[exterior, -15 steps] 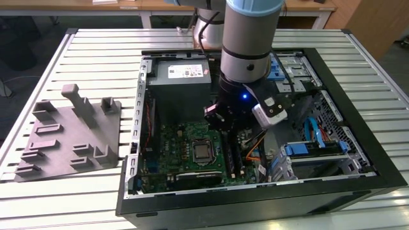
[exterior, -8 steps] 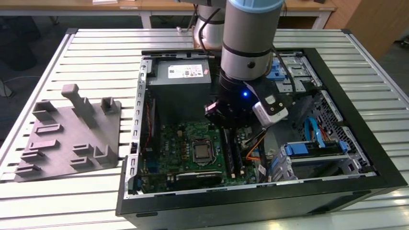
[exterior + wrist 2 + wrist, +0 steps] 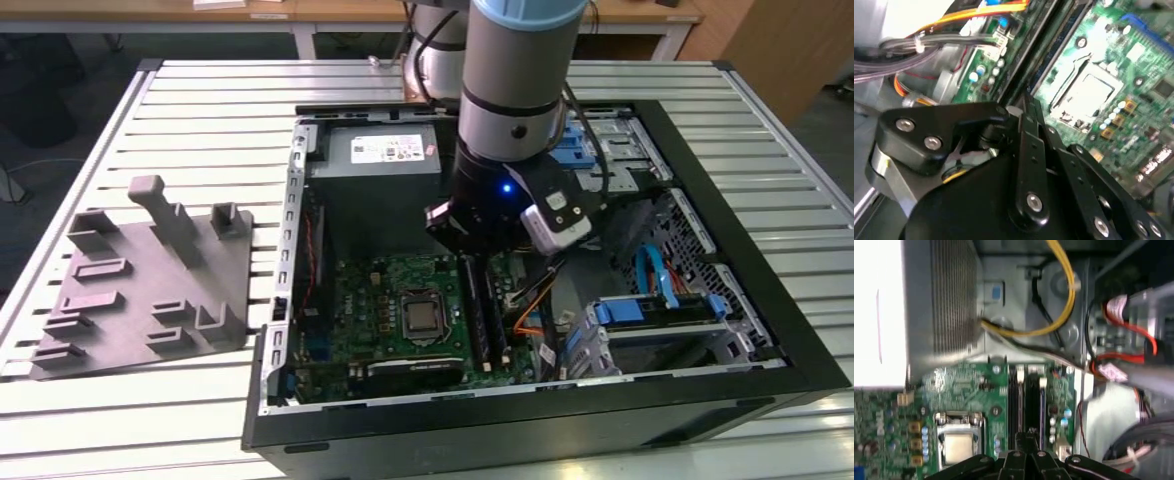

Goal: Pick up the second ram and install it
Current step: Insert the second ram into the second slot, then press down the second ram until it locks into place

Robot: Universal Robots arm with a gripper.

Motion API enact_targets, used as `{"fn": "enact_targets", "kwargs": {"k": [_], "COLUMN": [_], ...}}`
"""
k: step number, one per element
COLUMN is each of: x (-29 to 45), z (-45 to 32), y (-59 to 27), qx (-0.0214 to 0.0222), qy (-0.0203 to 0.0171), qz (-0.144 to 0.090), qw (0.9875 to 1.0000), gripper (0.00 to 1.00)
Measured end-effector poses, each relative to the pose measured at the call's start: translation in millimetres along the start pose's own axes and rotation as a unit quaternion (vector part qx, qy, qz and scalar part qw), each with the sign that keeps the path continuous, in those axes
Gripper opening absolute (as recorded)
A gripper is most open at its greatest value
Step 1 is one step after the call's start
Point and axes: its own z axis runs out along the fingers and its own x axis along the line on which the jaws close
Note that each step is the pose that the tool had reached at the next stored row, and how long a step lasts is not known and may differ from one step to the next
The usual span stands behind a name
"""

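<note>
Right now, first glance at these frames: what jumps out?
The robot arm plunging into the open computer case, its gripper low over the black memory slots on the green motherboard. Next, the bare processor beside those slots. Outside the case, on the exterior view's left, a grey fixture plate lies on the slatted table.

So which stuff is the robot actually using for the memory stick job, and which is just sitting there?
For the job:
- gripper, low over the slots
- long black memory slots
- green motherboard that carries them

Just sitting there:
- grey fixture plate on the table, outside the case
- power supply
- orange cables
- blue drive bay
</note>
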Motion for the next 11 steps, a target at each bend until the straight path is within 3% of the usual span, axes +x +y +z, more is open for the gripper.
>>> {"fn": "enact_targets", "kwargs": {"k": [2,11], "x": [0.3,1.1], "z": [0.5,-0.3], "y": [4.3,3.9], "qx": [0.0000,-0.0001], "qy": [0.0000,0.0000], "qz": [0.000,0.000], "qw": [1.0000,1.0000], "gripper": [0.10,0.10]}}
